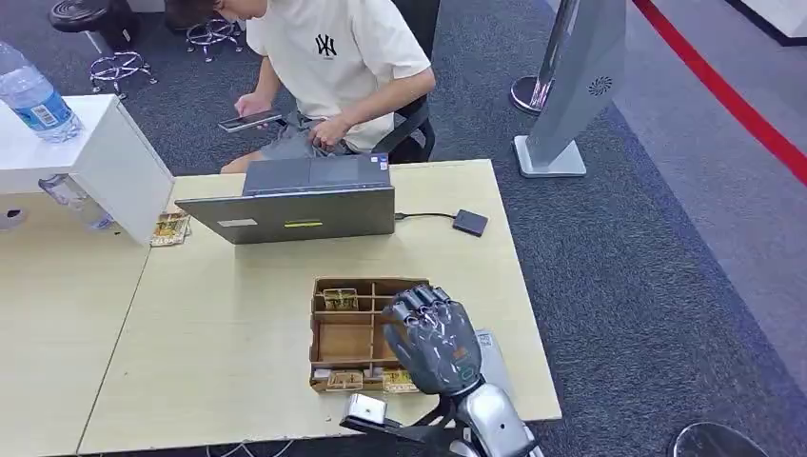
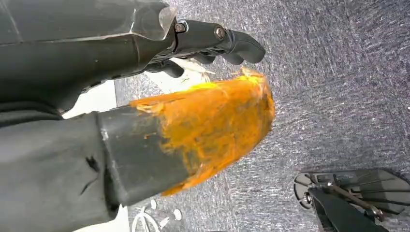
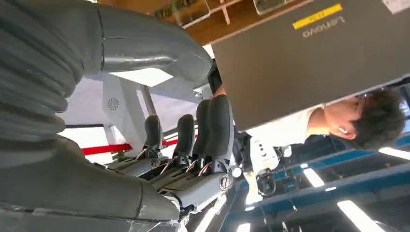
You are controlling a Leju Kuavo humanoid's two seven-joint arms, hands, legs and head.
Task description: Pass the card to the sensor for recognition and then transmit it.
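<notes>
While hovering over the wooden tray [image 1: 328, 345], right hand [image 1: 433, 338] empty, fingers apart. Left hand [image 2: 208, 46] hanging above carpet, fingers open, empty. Cards [image 1: 340, 300] in tray slots. Risk: thick fingers jamming against dividers, nudging tray.

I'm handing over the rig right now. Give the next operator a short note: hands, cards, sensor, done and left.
Right robot hand: above the wooden card tray, fingers apart, holding nothing.
Left robot hand: hanging over carpet, fingers open, nothing visibly held.
Cards lie in the tray's compartments.
Small black box, cabled to the laptop, may be the sensor.
Done: nothing. Left: pick a card, scan, pass on.
</notes>
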